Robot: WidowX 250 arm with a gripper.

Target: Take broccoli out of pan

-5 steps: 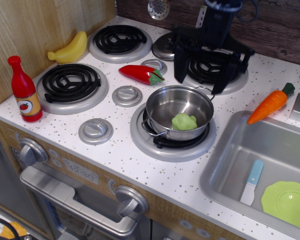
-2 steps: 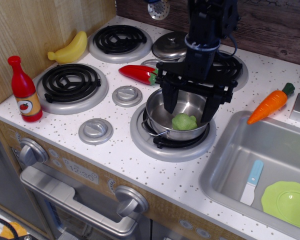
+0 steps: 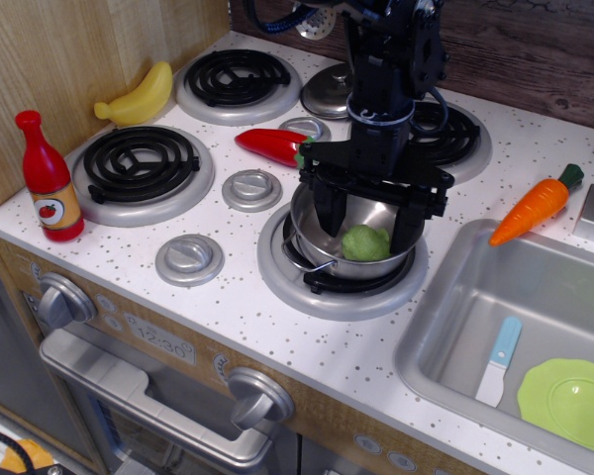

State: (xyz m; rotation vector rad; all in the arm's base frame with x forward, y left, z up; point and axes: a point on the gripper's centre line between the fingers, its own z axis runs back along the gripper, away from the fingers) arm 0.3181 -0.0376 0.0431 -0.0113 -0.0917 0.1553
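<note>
Broccoli (image 3: 364,242): lodged inside the pan (image 3: 322,259), directly between and just below the two fingers of the gripper (image 3: 366,223), which is spread wide, dipped into the pan, and holding nothing; no long axis is evident.

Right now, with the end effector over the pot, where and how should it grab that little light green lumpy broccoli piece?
Grip the small light-green lumpy broccoli across its bumpy rounded top, coming straight down from above. It sits low inside the shiny deep steel pan, whose straight walls probably block any side approach. The open black end effector already straddles it.
</note>
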